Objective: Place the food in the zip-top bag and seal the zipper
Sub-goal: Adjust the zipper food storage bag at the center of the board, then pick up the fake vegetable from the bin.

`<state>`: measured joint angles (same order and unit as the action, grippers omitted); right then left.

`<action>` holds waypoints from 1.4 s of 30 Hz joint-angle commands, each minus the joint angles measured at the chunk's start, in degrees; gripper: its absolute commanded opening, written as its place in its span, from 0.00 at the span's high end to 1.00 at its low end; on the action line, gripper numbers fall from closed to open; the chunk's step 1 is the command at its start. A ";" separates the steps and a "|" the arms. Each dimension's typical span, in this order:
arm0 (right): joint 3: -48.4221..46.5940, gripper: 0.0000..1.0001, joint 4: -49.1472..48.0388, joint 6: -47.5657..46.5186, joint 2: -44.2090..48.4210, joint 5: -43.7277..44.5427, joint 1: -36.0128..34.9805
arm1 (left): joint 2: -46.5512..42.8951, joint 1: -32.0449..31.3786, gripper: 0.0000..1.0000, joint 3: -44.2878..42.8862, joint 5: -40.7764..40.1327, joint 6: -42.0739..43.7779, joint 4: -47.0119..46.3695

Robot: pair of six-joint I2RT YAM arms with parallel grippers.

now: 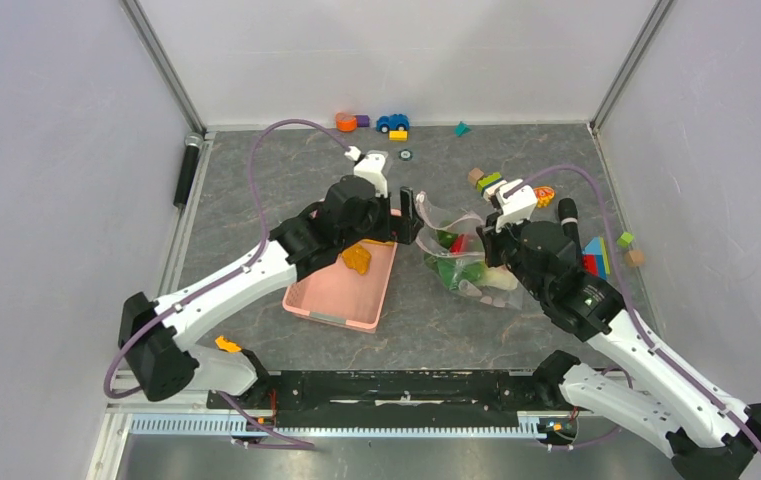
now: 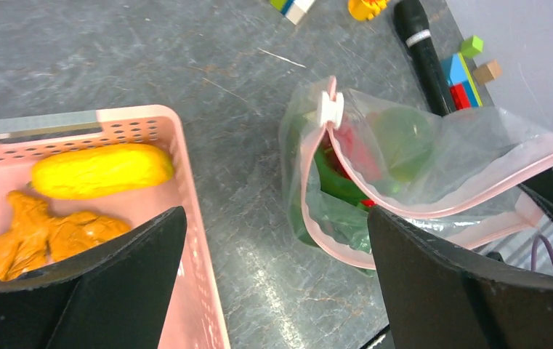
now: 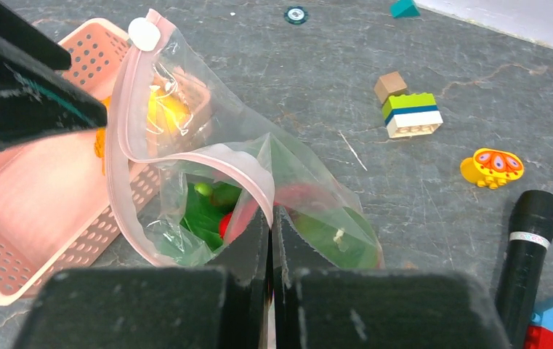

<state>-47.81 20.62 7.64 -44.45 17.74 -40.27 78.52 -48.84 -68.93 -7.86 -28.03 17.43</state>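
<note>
The clear zip-top bag (image 1: 456, 255) lies right of the pink basket, its mouth held open; green food and a red chili (image 3: 224, 224) sit inside. Its pinkish zipper (image 2: 317, 218) carries a white slider tab (image 2: 330, 109). My right gripper (image 3: 271, 218) is shut on the bag's upper zip edge and holds it up. My left gripper (image 2: 273, 254) is open and empty, above the gap between basket and bag. A yellow piece (image 2: 102, 169) and an orange piece (image 2: 41, 236) lie in the basket (image 2: 186, 182).
A black cylinder (image 3: 524, 247) lies right of the bag, with coloured blocks (image 2: 466, 73) beside it. A green-and-white block (image 3: 411, 115), a yellow butterfly toy (image 3: 491, 167) and a toy car (image 1: 392, 122) lie further back. Grey walls close in both sides.
</note>
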 commanded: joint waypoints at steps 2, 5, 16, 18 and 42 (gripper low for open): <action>0.42 1.00 -2.80 -1.78 0.77 -2.38 0.03 | -3.98 0.29 0.00 1.32 -9.32 -3.37 1.23; 0.92 1.00 -3.16 -2.15 1.81 -2.86 0.03 | -5.74 0.32 0.00 2.56 -12.04 -4.69 4.52; 2.81 1.00 -5.03 -3.36 1.60 -5.89 0.04 | -12.79 7.92 0.00 13.46 -15.05 -15.65 10.96; 2.77 1.00 -5.05 -3.48 1.97 -5.40 0.08 | -11.45 11.78 0.00 14.44 -11.39 -17.29 11.00; 2.56 1.00 -3.73 -4.32 1.94 -4.71 0.10 | 16.99 16.76 0.00 6.52 -1.85 17.45 -0.12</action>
<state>-44.86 18.85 4.36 -42.59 12.67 -40.27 91.85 -32.47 -57.63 -9.91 -19.20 18.74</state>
